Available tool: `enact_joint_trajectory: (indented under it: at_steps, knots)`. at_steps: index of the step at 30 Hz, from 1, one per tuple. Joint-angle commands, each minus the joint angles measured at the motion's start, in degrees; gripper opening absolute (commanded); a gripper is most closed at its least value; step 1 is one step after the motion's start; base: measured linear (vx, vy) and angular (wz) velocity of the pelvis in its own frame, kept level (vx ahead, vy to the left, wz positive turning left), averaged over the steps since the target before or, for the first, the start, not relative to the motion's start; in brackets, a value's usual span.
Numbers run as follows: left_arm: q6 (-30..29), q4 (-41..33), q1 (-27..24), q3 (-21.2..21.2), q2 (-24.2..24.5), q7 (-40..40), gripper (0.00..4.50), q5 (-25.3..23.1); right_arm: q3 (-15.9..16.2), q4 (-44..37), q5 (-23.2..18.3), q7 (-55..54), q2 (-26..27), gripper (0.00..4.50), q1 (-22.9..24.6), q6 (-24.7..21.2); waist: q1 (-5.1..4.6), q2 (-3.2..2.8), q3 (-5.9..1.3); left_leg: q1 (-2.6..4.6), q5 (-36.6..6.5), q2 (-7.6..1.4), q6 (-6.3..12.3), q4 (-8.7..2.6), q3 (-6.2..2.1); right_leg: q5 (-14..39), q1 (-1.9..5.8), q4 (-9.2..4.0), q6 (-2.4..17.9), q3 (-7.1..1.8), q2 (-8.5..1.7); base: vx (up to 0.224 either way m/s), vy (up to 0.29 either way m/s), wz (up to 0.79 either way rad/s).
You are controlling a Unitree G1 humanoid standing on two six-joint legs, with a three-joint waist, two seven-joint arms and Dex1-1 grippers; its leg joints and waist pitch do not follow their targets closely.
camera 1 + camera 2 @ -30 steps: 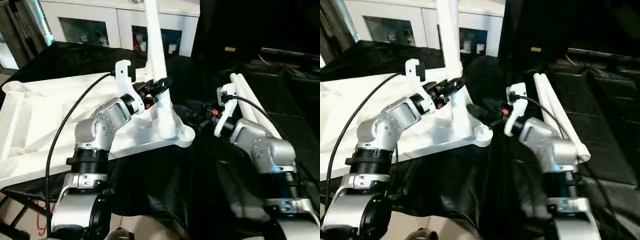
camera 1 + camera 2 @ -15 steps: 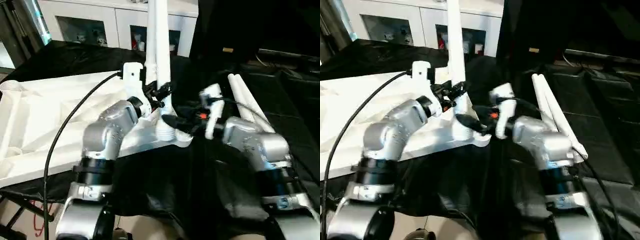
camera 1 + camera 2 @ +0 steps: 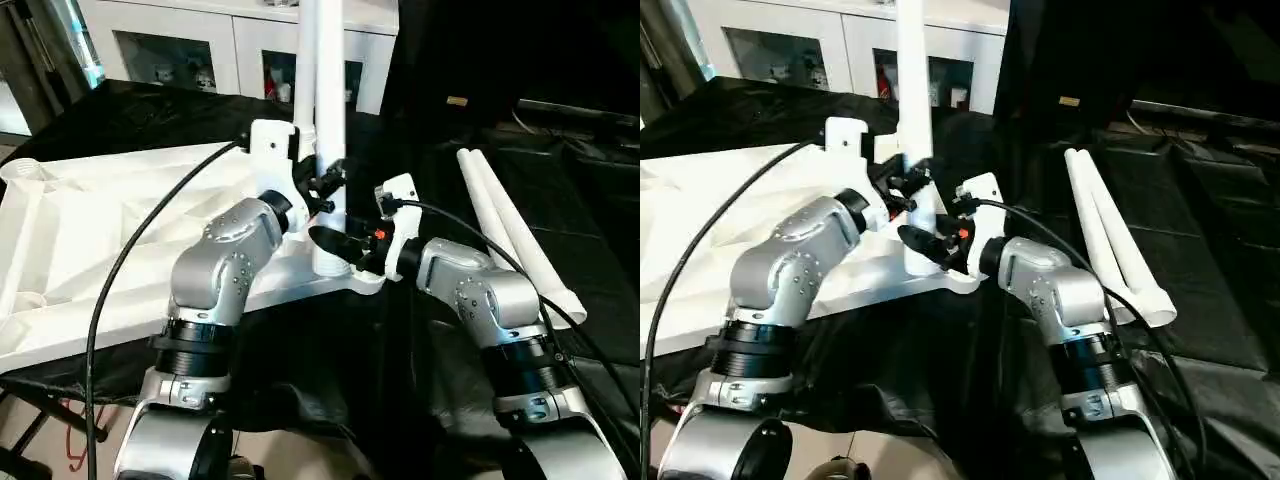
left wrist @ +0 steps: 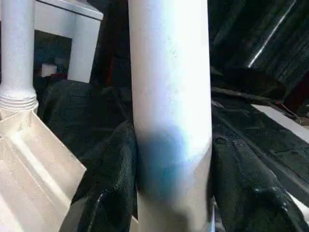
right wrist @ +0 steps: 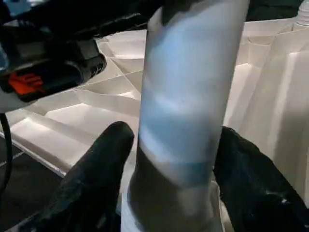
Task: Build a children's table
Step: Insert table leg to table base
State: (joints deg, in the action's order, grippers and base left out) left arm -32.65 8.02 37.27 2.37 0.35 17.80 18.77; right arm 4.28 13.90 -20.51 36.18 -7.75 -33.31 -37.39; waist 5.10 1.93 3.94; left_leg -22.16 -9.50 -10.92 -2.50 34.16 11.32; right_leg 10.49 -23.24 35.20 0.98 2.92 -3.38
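The children's table top (image 3: 90, 240) lies upside down on black cloth, ribbed underside up. A white leg (image 3: 328, 110) is held upright by its near right corner socket (image 3: 368, 274), not yet in it. My left gripper (image 3: 327, 186) is shut on this leg at mid-height; the left wrist view has black fingers (image 4: 113, 169) pressed against both sides. My right gripper (image 3: 338, 246) holds the same leg lower, just above the socket, with its fingers (image 5: 104, 159) against both sides. A second leg (image 4: 17, 53) stands in another socket.
Two loose white legs (image 3: 512, 232) lie side by side on the black cloth to the right. A white cabinet with glass-fronted compartments (image 3: 190, 45) stands behind. The cloth-covered table drops off at the near edge, by my arms.
The leg has gone from tilted to upright near the socket, not yet in it. My right gripper moved left to the leg's base and closed around it. My left gripper kept its hold.
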Motion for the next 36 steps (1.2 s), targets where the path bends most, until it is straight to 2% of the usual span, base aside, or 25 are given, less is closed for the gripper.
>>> enact_joint_trajectory:
  at_steps: [1,7,16,17,18,19,21,22,23,27,31,35,36]
  knots:
    - [0.16,-1.46,-0.23,-0.78,-0.3,-0.39,1.93,-0.2,-0.11,0.34,0.56,-0.68,-0.31,2.46,-0.67,0.73,-0.03,0.47,-4.64,1.28,-6.1,-2.26,0.65,-3.35,-1.08,7.08,3.04,-3.73,9.66,-2.61,-4.45,0.0,0.0,0.0]
    - [-0.23,-2.1,-0.54,-0.99,-0.36,-0.26,1.93,0.07,0.18,0.87,0.97,-0.83,0.01,2.02,-0.77,1.18,-0.02,0.63,-4.67,1.26,-6.0,-2.27,0.74,-3.33,-1.09,7.16,3.08,-3.69,9.55,-2.61,-4.5,0.0,0.0,0.0]
    - [-0.98,-3.05,-0.72,-0.76,-0.34,0.82,1.93,1.32,-0.03,1.72,1.0,0.31,-0.55,1.93,-1.34,2.31,-0.01,0.61,-4.66,1.34,-6.0,-2.32,0.79,-3.3,-1.08,6.93,3.03,-3.62,9.74,-2.6,-4.49,0.0,0.0,0.0]
    - [-1.57,-3.38,-0.7,-0.45,-0.47,1.25,1.93,2.18,-0.16,1.59,0.72,0.82,-0.76,1.93,-1.35,2.45,-0.01,0.58,-4.68,1.33,-6.09,-2.31,0.72,-3.26,-1.07,6.8,3.06,-3.6,9.83,-2.6,-4.48,0.0,0.0,0.0]
    - [-2.11,-3.76,-0.74,-0.23,-0.58,1.85,2.63,3.06,-0.36,1.35,0.33,1.41,-0.99,1.93,-1.29,2.52,0.02,0.6,-4.69,1.31,-5.96,-2.32,0.68,-3.28,-1.09,6.51,3.11,-3.54,9.99,-2.58,-4.48,0.0,0.0,0.0]
    - [-2.31,-4.25,-0.8,-0.32,-0.53,2.67,2.63,3.64,-0.6,0.73,-0.37,2.77,-1.56,1.93,-1.13,2.68,0.04,0.42,-4.71,1.33,-5.98,-2.31,0.71,-3.25,-1.1,6.26,3.11,-3.48,10.1,-2.59,-4.46,0.0,0.0,0.0]
    - [-2.4,-5.27,-0.92,0.5,-1.02,4.91,2.65,6.35,-1.0,-0.9,-2.08,6.0,-2.75,1.93,-0.49,2.79,0.18,0.47,-4.75,1.31,-5.73,-2.26,1.08,-3.13,-0.99,5.31,3.22,-3.47,10.63,-2.63,-4.45,0.0,0.0,0.0]
    - [-2.43,-5.35,-0.87,0.68,-1.02,5.29,2.74,6.76,-1.05,-1.16,-2.35,6.52,-2.93,1.93,-0.38,2.77,0.24,0.51,-4.73,1.31,-5.72,-2.25,1.14,-3.11,-0.98,5.09,3.22,-3.43,10.84,-2.62,-4.46,0.0,0.0,0.0]
    - [-2.42,-5.45,-0.74,1.01,-0.94,5.99,3.04,7.46,-1.15,-1.67,-2.88,7.49,-3.29,1.93,-0.14,2.69,0.19,0.54,-4.68,1.21,-6.06,-2.24,1.39,-3.15,-1.02,5.22,3.27,-3.51,10.89,-2.57,-4.4,0.0,0.0,0.0]
    - [-4.45,-3.65,1.15,5.16,0.75,11.44,3.1,13.58,-1.77,-4.09,-5.57,12.5,-5.41,1.92,1.05,2.11,0.24,0.46,-4.62,1.27,-6.87,-2.12,1.48,-3.11,-1.02,7.02,3.25,-3.65,10.77,-2.53,-4.42,0.0,0.0,0.0]
    - [-10.49,-1.18,3.32,9.99,3.22,17.34,3.1,22.08,-1.75,-6.19,-8.49,17.88,-7.64,1.91,2.19,0.21,0.28,0.42,-4.63,1.29,-7.23,-2.05,1.33,-3.07,-1.09,7.86,3.29,-3.58,10.97,-2.48,-4.31,0.0,0.0,0.0]
    - [-10.47,1.05,3.97,7.94,5.97,20.67,3.1,20.18,-0.99,-7.84,-10.04,21.17,-9.16,1.91,3.15,-0.88,0.26,0.09,-4.6,1.49,-7.42,-2.21,1.25,-3.15,-1.16,8.32,3.1,-3.67,10.69,-2.48,-4.34,0.0,0.0,0.0]
    - [-9.99,1.95,4.17,6.87,6.95,21.76,2.92,19.07,-0.91,-7.99,-10.2,21.53,-9.42,1.91,3.29,-1.01,0.26,0.04,-4.61,1.5,-7.42,-2.14,1.27,-3.17,-1.19,8.47,3.07,-3.78,10.59,-2.45,-4.27,0.0,0.0,0.0]
